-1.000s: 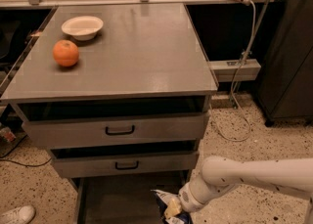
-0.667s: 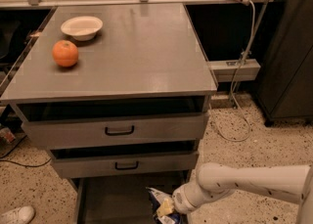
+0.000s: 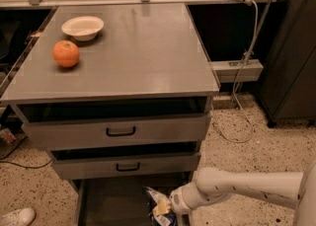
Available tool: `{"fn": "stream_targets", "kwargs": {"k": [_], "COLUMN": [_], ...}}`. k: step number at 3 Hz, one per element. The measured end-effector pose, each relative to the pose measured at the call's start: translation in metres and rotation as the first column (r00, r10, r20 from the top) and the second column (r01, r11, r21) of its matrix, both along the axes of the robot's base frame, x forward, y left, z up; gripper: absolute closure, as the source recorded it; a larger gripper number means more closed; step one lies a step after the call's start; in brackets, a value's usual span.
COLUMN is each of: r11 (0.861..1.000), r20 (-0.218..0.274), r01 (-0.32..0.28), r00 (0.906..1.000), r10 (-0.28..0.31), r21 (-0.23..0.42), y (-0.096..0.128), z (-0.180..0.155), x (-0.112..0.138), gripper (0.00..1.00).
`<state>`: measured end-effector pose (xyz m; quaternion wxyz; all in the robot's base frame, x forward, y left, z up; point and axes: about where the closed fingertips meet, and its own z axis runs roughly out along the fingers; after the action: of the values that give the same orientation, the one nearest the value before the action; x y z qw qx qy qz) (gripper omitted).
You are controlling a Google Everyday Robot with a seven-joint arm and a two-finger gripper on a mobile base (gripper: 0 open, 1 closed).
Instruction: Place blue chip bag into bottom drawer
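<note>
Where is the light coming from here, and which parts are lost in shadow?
Camera view: light falls from above, with a soft sheen on the cabinet top and a small shadow under the orange; the bottom drawer lies in deep shade, where the gripper meets the blue chip bag.

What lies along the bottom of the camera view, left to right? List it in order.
White shoe → bottom drawer → blue chip bag, with the hand against its lower right side, low over the drawer → robot arm.
</note>
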<state>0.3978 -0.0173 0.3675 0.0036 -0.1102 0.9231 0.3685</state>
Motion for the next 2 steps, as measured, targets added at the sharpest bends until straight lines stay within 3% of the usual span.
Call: {"fn": "stream_targets", "kwargs": {"k": [1,2], "r11": [1.000,0.999], "r20": [0.015,0.081], "r01": [0.018,0.035], "r00": [0.9997,0.9960], "r10": [-0.018,-0.037], "r21": [0.013,0.030], "y": [0.004,0.031], "z": [-0.007,-0.047], "x": [0.001,0.023], "gripper": [1.00,1.00]}}
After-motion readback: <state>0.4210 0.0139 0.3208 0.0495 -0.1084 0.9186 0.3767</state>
